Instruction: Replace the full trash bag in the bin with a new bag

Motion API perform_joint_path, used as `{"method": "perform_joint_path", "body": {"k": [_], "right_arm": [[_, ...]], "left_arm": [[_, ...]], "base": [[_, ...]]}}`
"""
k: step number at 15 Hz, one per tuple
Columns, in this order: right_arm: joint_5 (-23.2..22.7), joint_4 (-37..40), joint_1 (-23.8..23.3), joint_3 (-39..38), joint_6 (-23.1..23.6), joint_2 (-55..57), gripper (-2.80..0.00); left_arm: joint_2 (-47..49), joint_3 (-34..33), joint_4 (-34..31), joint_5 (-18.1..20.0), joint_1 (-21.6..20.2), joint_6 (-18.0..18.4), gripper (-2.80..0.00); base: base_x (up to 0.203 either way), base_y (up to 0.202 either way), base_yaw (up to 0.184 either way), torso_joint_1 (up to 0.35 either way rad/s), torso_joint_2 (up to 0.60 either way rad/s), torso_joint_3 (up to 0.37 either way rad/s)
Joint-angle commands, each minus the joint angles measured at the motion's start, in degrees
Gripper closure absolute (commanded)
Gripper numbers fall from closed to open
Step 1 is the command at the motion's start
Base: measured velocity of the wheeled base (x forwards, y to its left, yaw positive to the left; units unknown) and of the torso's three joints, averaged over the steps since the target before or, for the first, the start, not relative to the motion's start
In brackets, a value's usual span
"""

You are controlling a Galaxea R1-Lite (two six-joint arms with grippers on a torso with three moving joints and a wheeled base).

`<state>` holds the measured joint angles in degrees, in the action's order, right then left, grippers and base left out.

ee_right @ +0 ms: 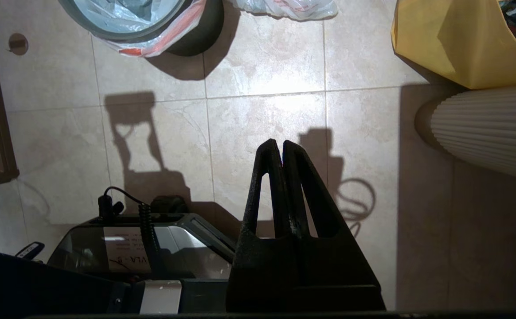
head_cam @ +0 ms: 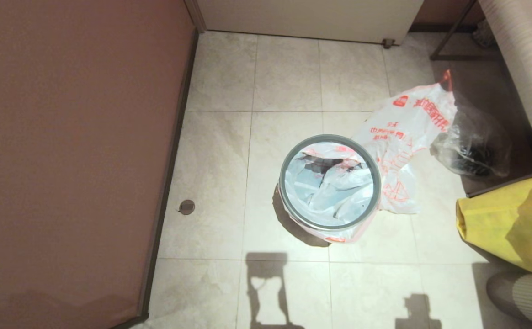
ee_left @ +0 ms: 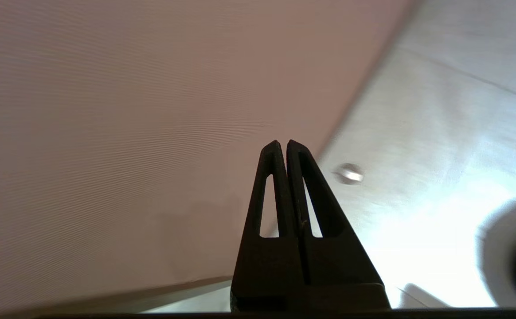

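Yellow bag (head_cam: pixel 513 224), clear bag with dark contents (head_cam: pixel 474 146), round floor drain (head_cam: pixel 187 207).

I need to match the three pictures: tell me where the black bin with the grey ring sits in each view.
Head view: the bin stands mid-floor, slightly right of centre, a printed white bag lining it.
Left wrist view: only a blurred round shape at the right edge, probably the bin.
Right wrist view: at the top edge, left of centre.
Shared landmark: the small round floor fitting by the reddish wall.
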<state>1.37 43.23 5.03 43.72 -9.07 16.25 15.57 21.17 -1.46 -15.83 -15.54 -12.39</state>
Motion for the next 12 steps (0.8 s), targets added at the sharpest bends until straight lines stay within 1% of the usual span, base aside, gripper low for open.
{"method": "perform_joint_path", "body": {"k": [1, 2, 3, 5, 7, 8, 10, 12], "right_arm": [[0.0, -1.7, 0.4, -1.5, -0.1, 0.3, 0.00], [0.1, -4.0, 1.2, -2.9, -0.1, 0.8, 0.00], [0.1, -6.0, 2.7, -4.5, 0.1, 1.1, 0.00], [0.1, -6.8, 4.0, -6.1, 2.7, 1.2, 0.00], [0.9, -6.8, 5.7, -6.9, 3.2, 1.1, 0.00], [1.7, -6.6, 6.4, -7.0, 3.2, 0.7, 0.00], [2.3, -6.5, 5.8, -7.2, 2.7, 0.0, 0.00], [2.3, -6.7, 4.6, -8.1, 1.3, -0.1, 0.00]], "left_arm": [[0.3, -1.7, 2.2, 4.8, 0.0, 0.0, 0.00], [0.3, -1.6, 2.7, 7.7, 0.0, 0.1, 0.00], [0.3, -0.3, 2.2, 9.1, 0.5, 0.1, 0.00], [0.3, 1.8, -0.7, 10.3, 3.3, 0.2, 0.00], [0.3, 3.9, -4.4, 10.8, 6.4, 0.3, 0.00], [0.3, 4.0, -5.2, 11.2, 6.9, 0.4, 0.00], [0.2, 3.9, -6.4, 11.3, 10.5, 1.3, 0.00], [-1.7, 3.7, -9.9, 10.4, 15.4, 1.9, 0.00]], "base": [[0.000, 0.000, 0.000, 0.000, 0.00, 0.000], [0.000, 0.000, 0.000, 0.000, 0.00, 0.000], [0.000, 0.000, 0.000, 0.000, 0.00, 0.000], [0.000, 0.000, 0.000, 0.000, 0.00, 0.000], [0.000, 0.000, 0.000, 0.000, 0.00, 0.000], [0.000, 0.000, 0.000, 0.000, 0.00, 0.000], [0.000, 0.000, 0.000, 0.000, 0.00, 0.000], [0.000, 0.000, 0.000, 0.000, 0.00, 0.000]]}}
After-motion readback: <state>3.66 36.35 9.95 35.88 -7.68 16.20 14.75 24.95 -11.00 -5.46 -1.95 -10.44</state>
